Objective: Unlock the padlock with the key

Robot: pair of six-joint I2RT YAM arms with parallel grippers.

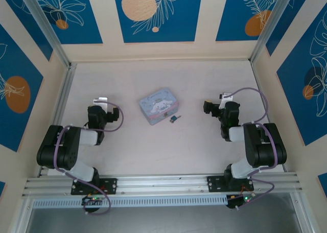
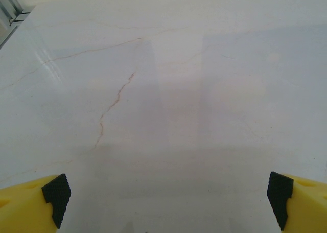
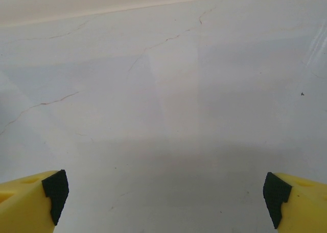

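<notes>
The padlock (image 1: 174,119), a tiny dark bluish lump, lies on the table just right of a pale blue cartoon tin (image 1: 158,105). At this size I cannot tell the key apart from it. My left gripper (image 1: 100,102) rests well to the left of the tin. In the left wrist view the gripper (image 2: 168,197) is open over bare tabletop, with its yellow, black-padded fingers (image 2: 56,197) spread wide. My right gripper (image 1: 216,101) sits well to the right of the padlock and, in the right wrist view, also stands open (image 3: 166,194) with nothing between its pads (image 3: 276,192).
The pale marbled table (image 1: 153,151) is bounded by an aluminium rail (image 1: 64,97) on the left and patterned walls at the back and sides. Both arm bases stand on the rail at the near edge (image 1: 163,183).
</notes>
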